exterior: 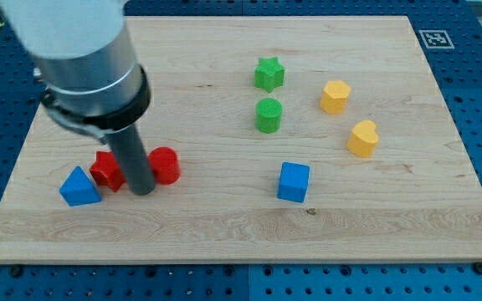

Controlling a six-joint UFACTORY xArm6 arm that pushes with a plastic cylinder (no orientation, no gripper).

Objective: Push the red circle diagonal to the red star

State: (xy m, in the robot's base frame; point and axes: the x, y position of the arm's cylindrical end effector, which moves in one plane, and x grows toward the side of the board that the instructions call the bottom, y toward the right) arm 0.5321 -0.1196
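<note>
The red circle (166,165) lies at the view's lower left on the wooden board (224,226). The red star (105,170) lies just left of it, partly hidden by the rod. My tip (141,191) rests on the board between the two red blocks, slightly below them, touching or nearly touching the circle's left side. A blue triangle (79,186) sits just left of and below the star.
A green star (269,73) and a green circle (269,114) lie at upper centre. A yellow hexagon (335,96) and a yellow heart (362,138) lie at the right. A blue cube (293,181) sits at lower centre-right.
</note>
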